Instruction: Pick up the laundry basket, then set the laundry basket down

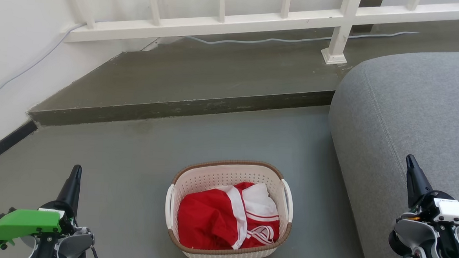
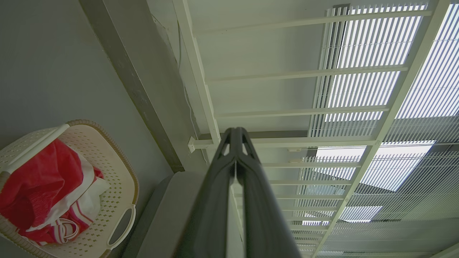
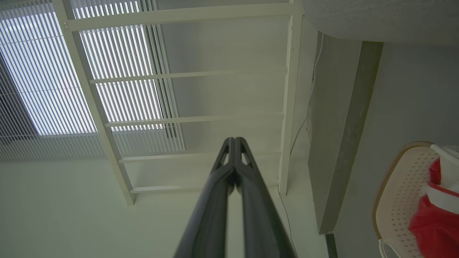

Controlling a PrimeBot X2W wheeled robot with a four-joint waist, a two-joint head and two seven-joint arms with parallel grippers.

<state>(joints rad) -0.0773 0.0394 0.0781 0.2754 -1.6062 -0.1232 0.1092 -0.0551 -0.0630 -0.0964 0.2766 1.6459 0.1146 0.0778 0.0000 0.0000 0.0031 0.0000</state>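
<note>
The laundry basket point(image 1: 211, 179) is cream-white and perforated, with a brown rim and white loop handles on both sides. It stands on the grey floor in the lower middle of the head view and holds a red and white garment point(image 1: 225, 215). My left gripper point(image 1: 77, 169) is at the lower left, well apart from the basket, fingers shut and empty. My right gripper point(image 1: 410, 159) is at the lower right over the sofa, also shut and empty. The basket point(image 2: 107, 179) lies at the lower left of the left wrist view beside the left gripper point(image 2: 235, 132). The right wrist view catches the basket point(image 3: 401, 193) at its right edge, past the right gripper point(image 3: 234, 140).
A grey sofa point(image 1: 411, 115) fills the right side, close to the basket. Behind the basket a raised concrete step point(image 1: 183, 107) crosses the floor, with a white railing point(image 1: 258, 20) and a cable on it. A white wall point(image 1: 9, 54) stands at the left.
</note>
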